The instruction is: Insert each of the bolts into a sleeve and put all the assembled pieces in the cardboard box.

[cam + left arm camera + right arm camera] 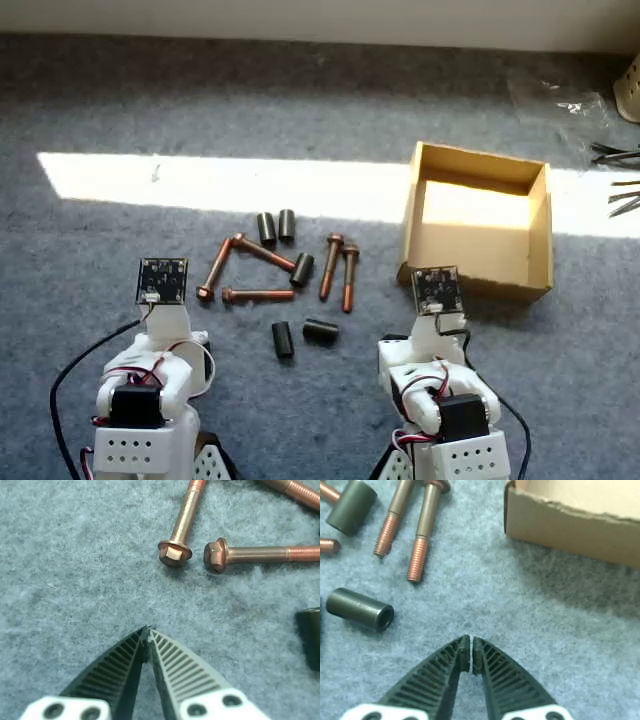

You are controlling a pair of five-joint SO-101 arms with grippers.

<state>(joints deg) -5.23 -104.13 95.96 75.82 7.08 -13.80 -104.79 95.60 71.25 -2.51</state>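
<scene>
Several copper bolts lie on the grey carpet: one slanted (215,268), one flat (258,295), one running into a black sleeve (302,269), and a pair (340,270) side by side. Other black sleeves lie loose: two (276,226) at the back and two (300,335) at the front. The cardboard box (410,225) stands empty at the right. My left gripper (147,630) is shut on nothing, short of two bolt heads (175,553). My right gripper (471,640) is also shut and empty, between a sleeve (360,610) and the box wall (570,522).
Both arm bases (150,400) (440,400) stand at the front edge with cables trailing. Black cable ties (615,155) and a clear bag lie at the far right behind the box. A sunlit strip crosses the carpet.
</scene>
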